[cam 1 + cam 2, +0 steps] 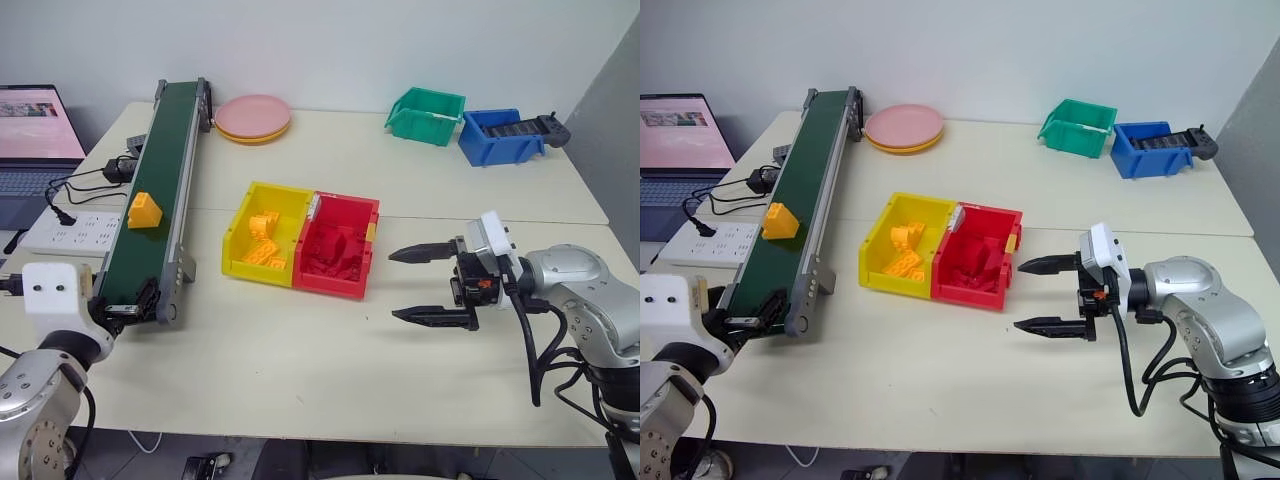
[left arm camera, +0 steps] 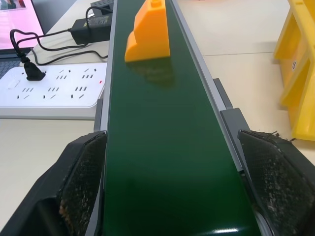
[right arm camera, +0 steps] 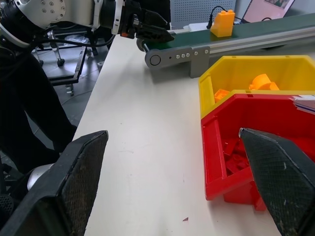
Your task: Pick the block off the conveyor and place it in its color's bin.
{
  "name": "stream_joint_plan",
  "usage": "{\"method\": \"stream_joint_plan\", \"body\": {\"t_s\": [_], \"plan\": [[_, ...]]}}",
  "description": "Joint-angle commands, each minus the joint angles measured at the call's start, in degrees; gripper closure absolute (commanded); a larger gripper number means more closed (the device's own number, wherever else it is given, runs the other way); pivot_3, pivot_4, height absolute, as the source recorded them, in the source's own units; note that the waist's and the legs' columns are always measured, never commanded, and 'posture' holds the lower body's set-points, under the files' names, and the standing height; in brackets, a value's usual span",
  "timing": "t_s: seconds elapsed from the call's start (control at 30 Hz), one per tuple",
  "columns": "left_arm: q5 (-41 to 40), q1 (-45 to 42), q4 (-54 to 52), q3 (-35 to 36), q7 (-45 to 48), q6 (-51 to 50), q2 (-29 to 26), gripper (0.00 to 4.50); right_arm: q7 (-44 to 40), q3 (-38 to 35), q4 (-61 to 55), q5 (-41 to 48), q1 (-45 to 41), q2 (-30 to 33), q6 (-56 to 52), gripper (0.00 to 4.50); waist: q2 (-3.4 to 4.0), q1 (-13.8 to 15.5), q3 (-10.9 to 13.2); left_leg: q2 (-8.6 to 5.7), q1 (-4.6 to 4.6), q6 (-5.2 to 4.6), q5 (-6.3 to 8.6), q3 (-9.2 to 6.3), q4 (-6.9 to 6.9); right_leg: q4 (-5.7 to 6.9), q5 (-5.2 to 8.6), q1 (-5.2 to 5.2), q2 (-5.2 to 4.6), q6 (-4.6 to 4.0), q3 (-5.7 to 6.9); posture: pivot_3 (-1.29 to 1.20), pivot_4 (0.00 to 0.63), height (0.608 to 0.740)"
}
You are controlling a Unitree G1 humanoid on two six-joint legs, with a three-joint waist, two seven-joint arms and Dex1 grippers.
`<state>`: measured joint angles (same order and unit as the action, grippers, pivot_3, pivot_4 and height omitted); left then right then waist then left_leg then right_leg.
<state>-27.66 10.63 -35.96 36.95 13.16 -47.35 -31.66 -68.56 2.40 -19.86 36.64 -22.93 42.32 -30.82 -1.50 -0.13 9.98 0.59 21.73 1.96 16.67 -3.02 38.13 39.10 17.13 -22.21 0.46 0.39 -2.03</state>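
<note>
My cream desk (image 1: 300,370) meets a white wall. The small yellow-orange wedge-topped plastic block (image 1: 144,209) rides the dark green conveyor belt (image 1: 160,170) along its left edge. Both my left pincer (image 2: 172,196) and right pincer (image 1: 428,284) gape empty.

Conveyor (image 1: 165,190) ran along the desk (image 1: 300,370) at the 9 to 11 o'clock side, block (image 1: 144,210) on the belt near its middle. Bin (image 1: 262,238) sat at desk centre, a heap of bricks (image 1: 262,245) in it, joined bin (image 1: 337,246) touching at its 3 o'clock. Plates (image 1: 253,118) lay at 12 o'clock; two more bins (image 1: 428,115) at 1 o'clock. Power strip (image 1: 70,230) lay at the conveyor's 9 o'clock.
</note>
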Motion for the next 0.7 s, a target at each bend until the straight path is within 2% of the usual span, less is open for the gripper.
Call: {"method": "stream_joint_plan", "body": {"t_s": [0.03,0.5,0.53,0.7], "plan": [[0.1,-1.2,-0.2,1.2,-0.1,-0.3,-1.3,0.07,0.0,-0.8,-1.3,0.1,-0.1,0.4,0.8,0.0,0.0,0.0,0.0,0.0,0.0,0.0,0.0,0.01,0.0,0.0,0.0,0.0,0.0,0.0,-0.01,0.0,0.15,0.74],[1.2,-3.0,1.5,-0.2,-1.3,-1.2,-0.6,0.07,-0.2,-1.3,-1.3,0.3,0.0,1.3,0.6,0.0,0.0,0.0,0.0,0.0,0.0,0.0,0.0,0.0,0.0,0.0,0.0,0.0,0.0,0.0,-0.01,0.0,0.15,0.74],[0.9,-3.1,1.6,-0.2,-1.2,-1.3,-0.4,0.42,-0.1,-1.3,-1.3,0.2,-0.1,1.2,0.7,0.0,0.0,0.0,0.0,0.0,0.0,0.0,0.0,0.0,0.0,0.0,0.0,0.0,0.0,0.0,-0.01,0.0,0.15,0.74],[1.0,-2.0,0.4,-0.9,-0.7,-1.3,-0.5,1.37,-0.2,-1.3,-0.7,0.1,-0.9,1.3,0.7,0.0,0.0,0.0,0.0,0.0,0.0,0.0,0.0,0.0,0.0,0.0,0.0,-0.01,0.0,0.0,-0.01,0.0,0.15,0.74]]}}
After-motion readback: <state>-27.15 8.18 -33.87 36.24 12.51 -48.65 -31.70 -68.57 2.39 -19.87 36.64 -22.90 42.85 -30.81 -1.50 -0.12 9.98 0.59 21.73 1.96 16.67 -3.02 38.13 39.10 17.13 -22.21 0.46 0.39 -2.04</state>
